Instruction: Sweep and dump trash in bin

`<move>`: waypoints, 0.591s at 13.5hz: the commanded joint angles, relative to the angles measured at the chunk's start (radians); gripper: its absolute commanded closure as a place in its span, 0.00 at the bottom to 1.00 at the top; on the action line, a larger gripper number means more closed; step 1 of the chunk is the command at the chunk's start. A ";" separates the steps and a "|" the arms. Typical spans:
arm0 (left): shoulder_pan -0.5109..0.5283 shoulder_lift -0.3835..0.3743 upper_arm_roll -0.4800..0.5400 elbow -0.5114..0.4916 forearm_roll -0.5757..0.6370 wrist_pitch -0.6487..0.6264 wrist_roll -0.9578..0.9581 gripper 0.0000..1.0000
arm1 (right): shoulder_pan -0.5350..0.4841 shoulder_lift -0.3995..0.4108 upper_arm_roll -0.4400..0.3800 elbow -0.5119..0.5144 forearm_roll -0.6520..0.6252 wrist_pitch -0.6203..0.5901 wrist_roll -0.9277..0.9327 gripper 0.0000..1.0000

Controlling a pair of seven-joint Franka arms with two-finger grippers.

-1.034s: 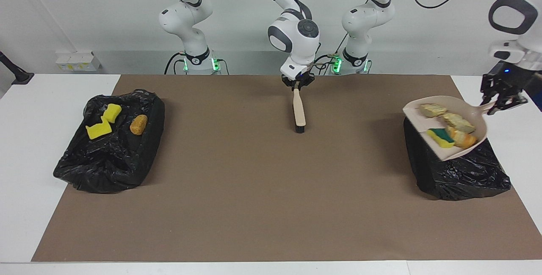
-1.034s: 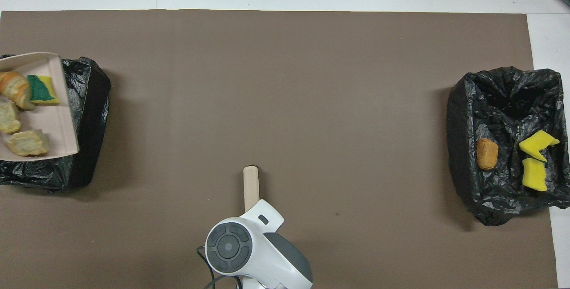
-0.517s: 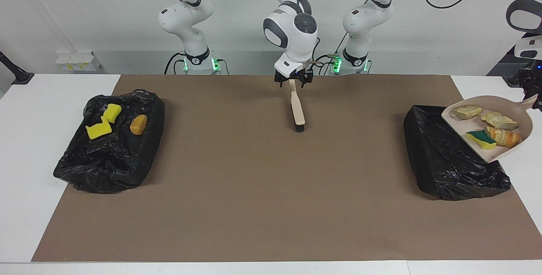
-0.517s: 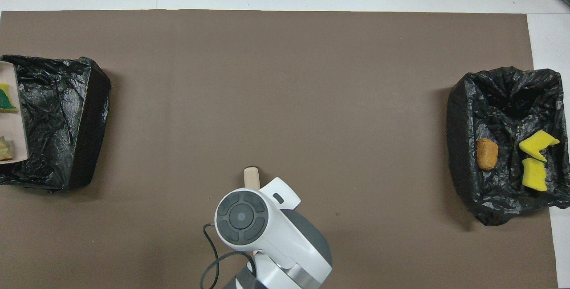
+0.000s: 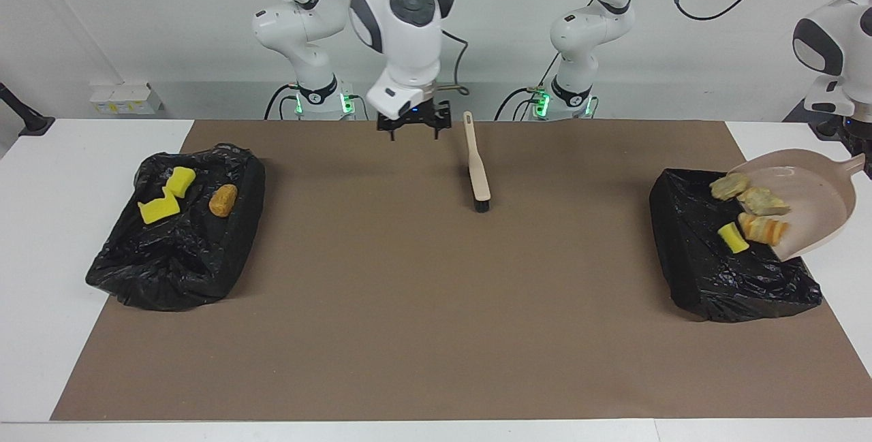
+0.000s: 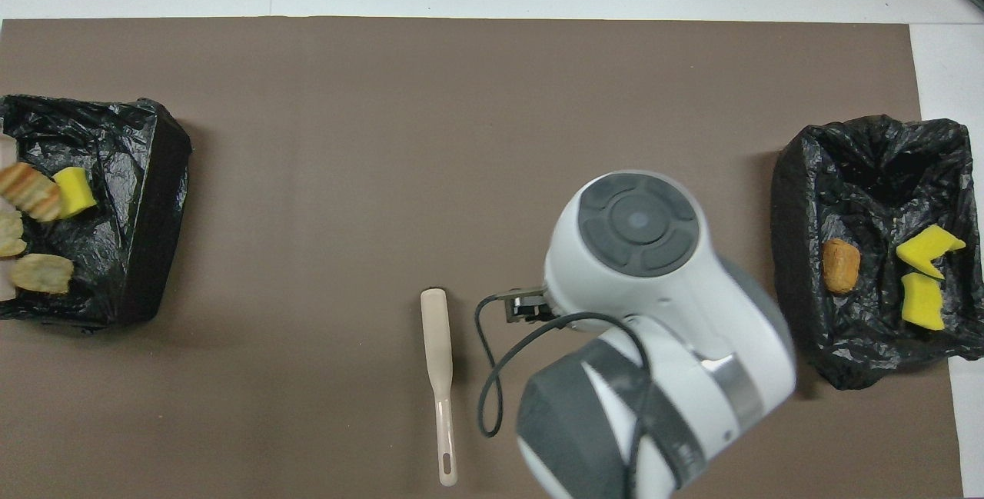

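At the left arm's end of the table, a beige dustpan (image 5: 811, 190) hangs tilted over a black-bagged bin (image 5: 715, 272). My left gripper (image 5: 864, 159) is shut on its handle at the view's edge. Trash slides off the pan's lip: tan chunks (image 5: 730, 185), an orange-brown chunk (image 5: 764, 229) and a yellow sponge bit (image 5: 732, 238). From overhead these pieces (image 6: 34, 195) show over that bin (image 6: 115, 176). The beige brush (image 5: 477, 169) lies flat mid-mat near the robots. My right gripper (image 5: 413, 130) hovers open and empty beside the brush handle.
A second black-bagged bin (image 5: 170, 265) sits at the right arm's end, holding two yellow sponge pieces (image 5: 158, 209) and a brown chunk (image 5: 223, 200). A brown mat (image 5: 436, 306) covers the table. In the overhead view the right arm's body (image 6: 653, 314) hides part of the mat.
My right gripper opened, let go of the brush handle and swung up toward its own end; the brush now lies flat. The left gripper tipped the dustpan, and the trash slid toward its lip.
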 commanded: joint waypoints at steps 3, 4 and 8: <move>-0.098 -0.037 0.005 -0.012 0.175 -0.113 -0.149 1.00 | -0.222 -0.027 0.012 0.078 -0.010 -0.051 -0.234 0.00; -0.110 -0.040 0.005 -0.011 0.198 -0.145 -0.188 1.00 | -0.263 -0.027 0.012 0.086 -0.011 -0.051 -0.245 0.00; -0.179 -0.060 0.003 0.000 0.292 -0.244 -0.231 1.00 | -0.383 -0.045 0.008 0.086 -0.026 -0.068 -0.416 0.00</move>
